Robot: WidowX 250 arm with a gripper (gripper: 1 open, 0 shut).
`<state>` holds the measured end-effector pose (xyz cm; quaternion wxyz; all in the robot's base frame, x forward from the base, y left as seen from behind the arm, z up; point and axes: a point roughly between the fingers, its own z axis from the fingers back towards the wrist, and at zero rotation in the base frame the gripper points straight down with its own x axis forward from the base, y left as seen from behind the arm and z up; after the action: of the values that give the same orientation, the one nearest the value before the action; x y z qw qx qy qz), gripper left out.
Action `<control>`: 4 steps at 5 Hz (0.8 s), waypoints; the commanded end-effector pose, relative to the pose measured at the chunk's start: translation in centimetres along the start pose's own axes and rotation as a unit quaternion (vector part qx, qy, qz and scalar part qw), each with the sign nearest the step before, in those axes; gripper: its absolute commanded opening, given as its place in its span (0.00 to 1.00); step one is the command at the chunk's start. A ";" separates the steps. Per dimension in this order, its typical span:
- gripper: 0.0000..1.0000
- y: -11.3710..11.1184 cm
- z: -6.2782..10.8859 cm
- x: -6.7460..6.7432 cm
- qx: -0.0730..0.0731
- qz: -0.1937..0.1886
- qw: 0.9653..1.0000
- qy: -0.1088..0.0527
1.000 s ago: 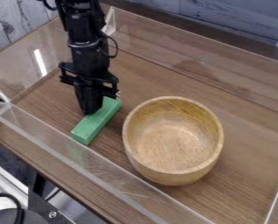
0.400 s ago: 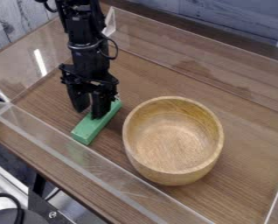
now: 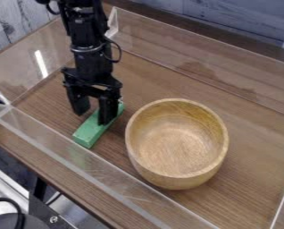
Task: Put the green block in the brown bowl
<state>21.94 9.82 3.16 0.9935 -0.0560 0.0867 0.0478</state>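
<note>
Camera view, looking down at an angle from the front onto a brown wood-grain surface fenced by clear acrylic walls.

Far left: catching glare on the clear wall's near edge, running diagonally from the left border toward the bottom.

Left of centre: hanging almost straight down from the top of the frame, a black robot arm ending in a black two-fingered tool. Standing with its two fingers spread wide apart, one finger to the left and the other to the right, tips low near the surface. Straddling the far end of the small flat bright green rectangular block, fingers not clamped on it; touching or not, cannot tell from this angle.

Lying flat on the surface, the green block, its long axis running from beneath the tool toward the near-left wall, its near end poking out in front of the fingers. Sitting outside the bowl, just beside its left rim, a narrow strip of surface showing between them.

Right of centre: resting upright on the surface, a round light-brown wooden bowl with a thick rim and visible grain, holding nothing inside.

Far right: stretching away toward the back wall, bare wood grain.
</note>
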 end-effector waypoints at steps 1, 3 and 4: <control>1.00 0.1 0.5 0.9 0.009 -0.003 1.000 -0.021; 1.00 0.0 -0.2 1.1 0.006 -0.004 1.000 -0.024; 1.00 -0.1 -0.5 1.1 0.003 -0.005 1.000 -0.025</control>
<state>22.57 9.72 2.19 0.9947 -0.0549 0.0714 0.0496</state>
